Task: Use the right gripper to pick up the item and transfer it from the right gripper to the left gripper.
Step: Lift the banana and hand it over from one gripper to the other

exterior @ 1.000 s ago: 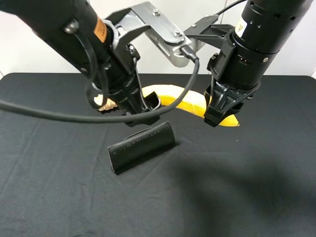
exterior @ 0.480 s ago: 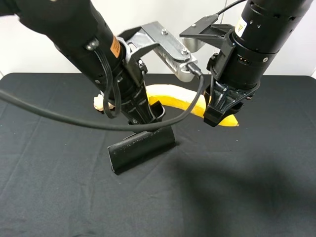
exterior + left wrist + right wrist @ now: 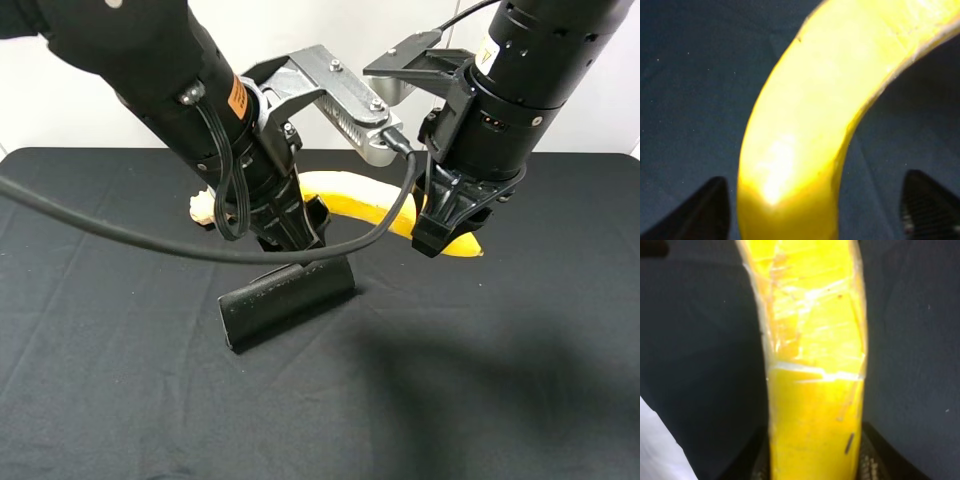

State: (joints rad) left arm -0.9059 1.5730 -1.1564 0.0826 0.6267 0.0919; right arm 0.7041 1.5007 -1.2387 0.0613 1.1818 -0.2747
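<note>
Handover in mid-air over the black-clothed desk (image 3: 520, 390): the right end effector (image 3: 448, 238) is clenched on one end of the banana (image 3: 350, 195), holding it apparently clear of the cloth. The left end effector (image 3: 300, 226) straddles the other end with its fingers (image 3: 705, 210) spread, a gap showing on each side. The banana is curved, smooth and glossy yellow. Close up, its skin looks creased and filmy with a seam, so it may be a light, stiff replica, and probably slippery. The thick stretch near the free end looks like the surest hold, pads across the curve with a moderate squeeze. Below lie a matte black pouch (image 3: 288, 300) and a half-hidden tan roller (image 3: 203, 208).
</note>
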